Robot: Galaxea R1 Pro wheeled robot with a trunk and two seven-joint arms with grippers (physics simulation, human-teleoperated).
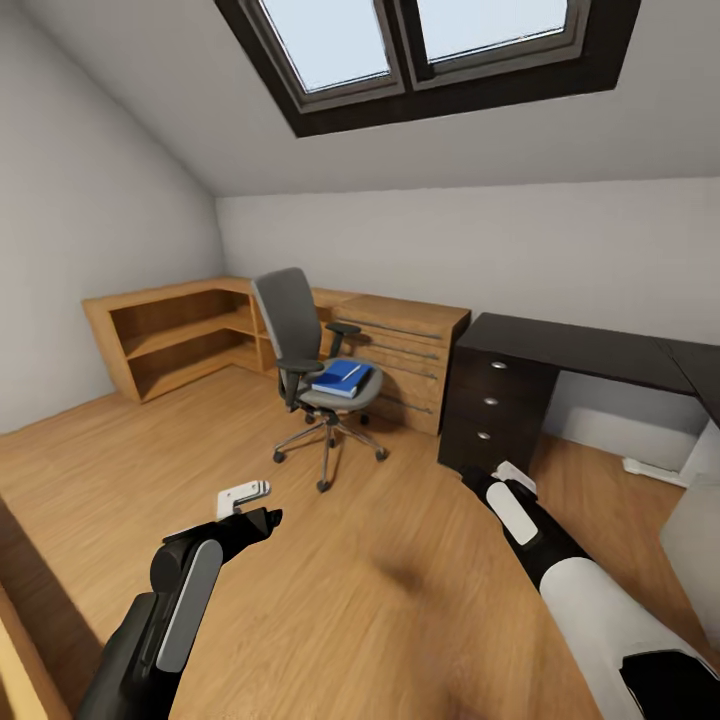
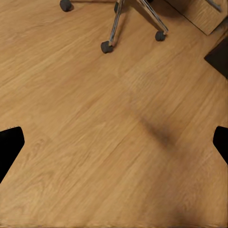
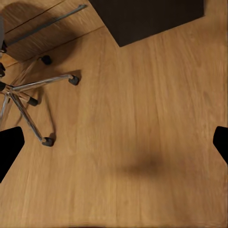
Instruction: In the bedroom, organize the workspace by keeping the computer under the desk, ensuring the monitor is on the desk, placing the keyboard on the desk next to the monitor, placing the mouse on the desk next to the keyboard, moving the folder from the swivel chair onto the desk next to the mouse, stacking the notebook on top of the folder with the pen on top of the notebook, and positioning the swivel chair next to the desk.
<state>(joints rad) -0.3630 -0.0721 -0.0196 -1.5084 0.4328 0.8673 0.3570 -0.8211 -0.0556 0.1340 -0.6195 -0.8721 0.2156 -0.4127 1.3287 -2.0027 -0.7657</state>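
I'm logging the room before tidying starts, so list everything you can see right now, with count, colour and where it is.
swivel chair: one, grey with black armrests and chrome castor base, on the floor in front of the wooden units
folder: one, bright blue, on the chair seat
pen: one, slim and white, lying on the folder
desk: one, black top with black drawers and silver knobs, against the far wall at right
wooden shelf unit: one, light wood, far left corner
wooden chest: one, light wood with bar handles, behind the chair
skylights: two panes, dark frame, sloped ceiling
floor: light wood
left gripper: black fingers, jaws apart, over the floor
right gripper: white, low over the floor near the desk drawers
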